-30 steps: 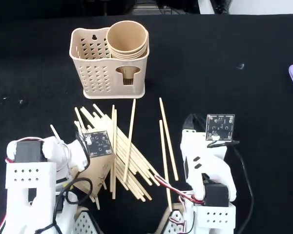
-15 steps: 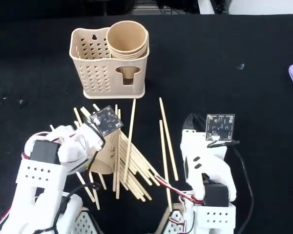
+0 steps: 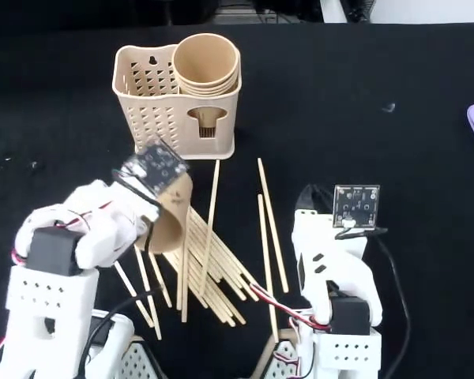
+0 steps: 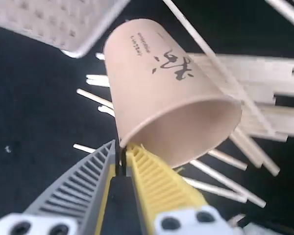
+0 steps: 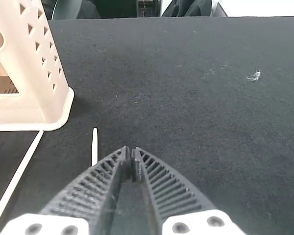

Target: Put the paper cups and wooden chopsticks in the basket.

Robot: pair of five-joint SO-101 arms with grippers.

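Black counter (image 3: pixel 411 174): my left tool (image 4: pixel 120 148) pinches a tan, printed paper cup (image 4: pixel 166 98) by its rim over scattered chopsticks (image 3: pixel 208 264); right tool (image 5: pixel 131 152) clenched.

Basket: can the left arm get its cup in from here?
Probably yes. The left gripper holds the paper cup just in front of the basket, nothing stands between, and the stacked cups fill only one compartment.
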